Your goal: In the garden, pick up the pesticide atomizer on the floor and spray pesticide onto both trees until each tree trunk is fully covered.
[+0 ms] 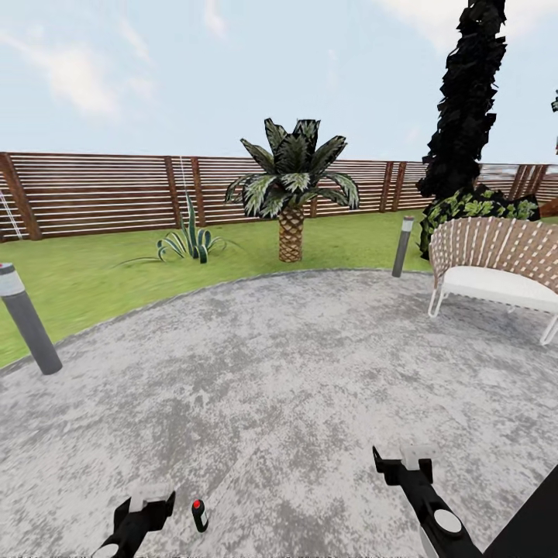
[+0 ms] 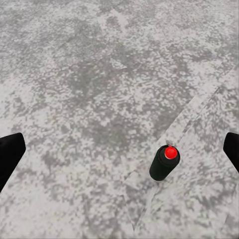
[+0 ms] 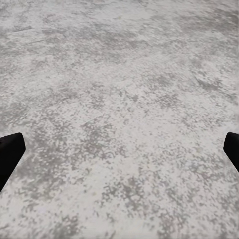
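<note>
Left pincer (image 1: 147,505) spread wide, empty, just beside the upright pesticide atomizer (image 1: 199,515) on the grey stone floor (image 1: 271,372); right pincer (image 1: 403,465) wide too. Pickup step: needs lowering and centring around the bottle

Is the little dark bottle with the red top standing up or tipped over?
Standing up. The small dark bottle sits on its base on grey paving, red top uppermost.
</note>
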{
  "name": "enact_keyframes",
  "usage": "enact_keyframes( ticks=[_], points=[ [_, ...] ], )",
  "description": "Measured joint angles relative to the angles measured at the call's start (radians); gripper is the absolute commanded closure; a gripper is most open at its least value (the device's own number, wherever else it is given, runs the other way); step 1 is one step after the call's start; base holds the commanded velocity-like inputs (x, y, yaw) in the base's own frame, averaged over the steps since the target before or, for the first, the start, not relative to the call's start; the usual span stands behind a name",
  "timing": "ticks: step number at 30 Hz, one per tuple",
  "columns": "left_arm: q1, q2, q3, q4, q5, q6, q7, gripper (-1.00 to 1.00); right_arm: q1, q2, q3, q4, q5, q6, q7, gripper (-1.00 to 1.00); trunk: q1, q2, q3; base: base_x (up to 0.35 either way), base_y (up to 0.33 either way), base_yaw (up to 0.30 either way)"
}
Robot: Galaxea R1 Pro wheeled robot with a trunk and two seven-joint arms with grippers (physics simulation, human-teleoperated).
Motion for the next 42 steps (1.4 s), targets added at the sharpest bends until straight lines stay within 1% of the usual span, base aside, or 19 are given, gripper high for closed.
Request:
enact_keyframes(
  ticks=[13, 20, 29, 36, 42],
  points=[
    [-0.001, -0.001, 0.000, 0.000, 0.000, -0.001, 0.001, -1.00, 0.000, 0.000, -0.001, -0.001, 0.000, 0.000, -0.001, -1.00, 0.050, -0.091, -0.043, 0.000, 0.000, 0.019],
    [-0.002, -0.002, 0.000, 0.001, 0.000, -0.001, 0.001, -1.00, 0.000, 0.000, -0.004, -0.001, -0.001, 0.000, -0.001, -1.00, 0.077, -0.140, -0.075, 0.000, 0.000, 0.081],
    [-0.003, -0.003, -0.001, 0.001, 0.000, -0.003, 0.001, -1.00, 0.000, 0.000, -0.007, -0.001, -0.001, 0.000, -0.001, -1.00, 0.111, -0.203, -0.117, 0.000, 0.000, 0.012],
    [-0.003, -0.002, -0.001, 0.002, 0.000, -0.003, 0.001, -1.00, 0.000, 0.000, -0.009, -0.002, -0.001, 0.000, -0.001, -1.00, 0.138, -0.252, -0.150, 0.000, 0.000, -0.099],
    [-0.003, -0.002, -0.001, 0.001, 0.000, -0.004, 0.001, -1.00, 0.000, 0.000, -0.004, -0.002, -0.001, 0.000, -0.001, -1.00, 0.141, -0.254, -0.181, 0.000, 0.000, -0.185]
  ],
)
